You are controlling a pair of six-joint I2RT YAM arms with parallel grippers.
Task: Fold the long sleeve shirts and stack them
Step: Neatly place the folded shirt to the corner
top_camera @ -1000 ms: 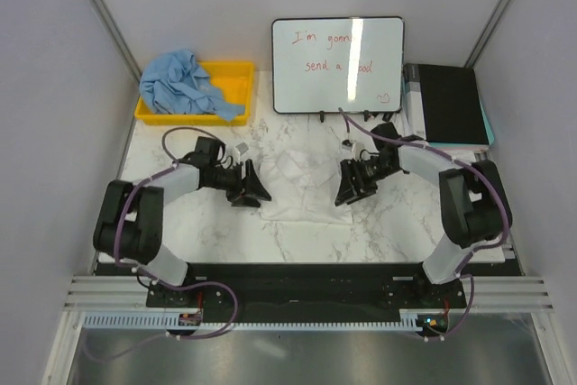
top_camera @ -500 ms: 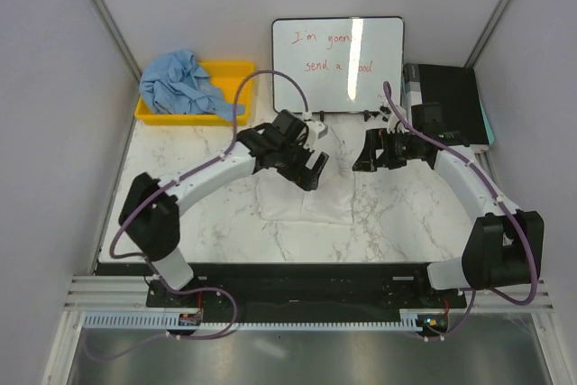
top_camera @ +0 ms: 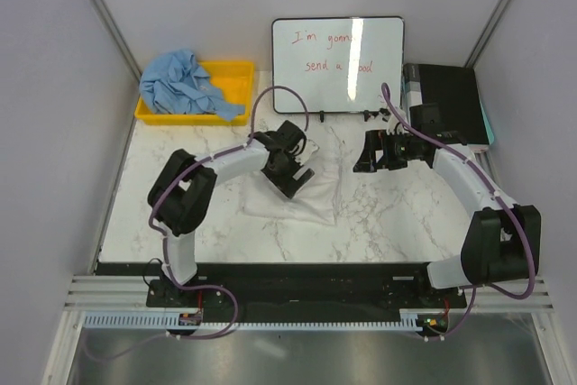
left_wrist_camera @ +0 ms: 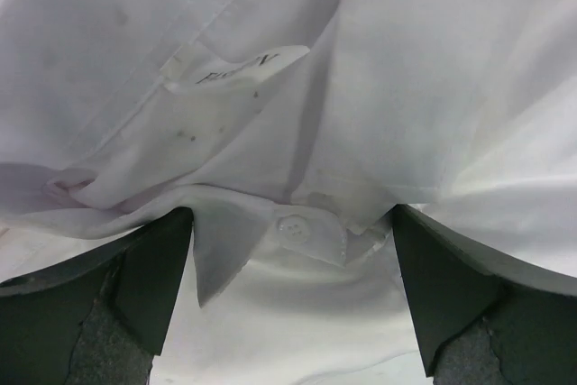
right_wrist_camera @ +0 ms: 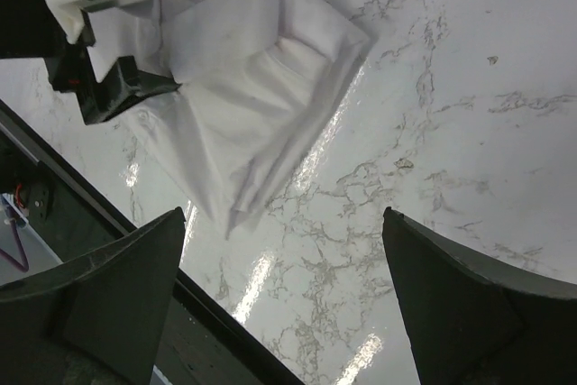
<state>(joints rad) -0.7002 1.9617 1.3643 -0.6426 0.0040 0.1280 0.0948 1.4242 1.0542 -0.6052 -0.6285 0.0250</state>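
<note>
White shirt (top_camera: 302,205): folded, laid at the centre of the counter (top_camera: 397,214).
Blue shirt (top_camera: 180,86): bunched in the yellow bin (top_camera: 236,74) at 11 o'clock, not yet folded.
Left claw (top_camera: 293,173): spread wide over the collar button (left_wrist_camera: 290,228), nothing pinched.
Right claw (top_camera: 365,155): spread, held above the counter at 2 o'clock from the white shirt.
Risk: the fold could be dragged open if only the top layer were pinched or snagged.

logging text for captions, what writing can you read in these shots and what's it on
"I'm gonn..." / "send a ...ood": red handwriting on the whiteboard; glare hides the middle letters.
Label inside the white shirt: dark print, too tilted and creased to read.
No other text is readable.
</note>
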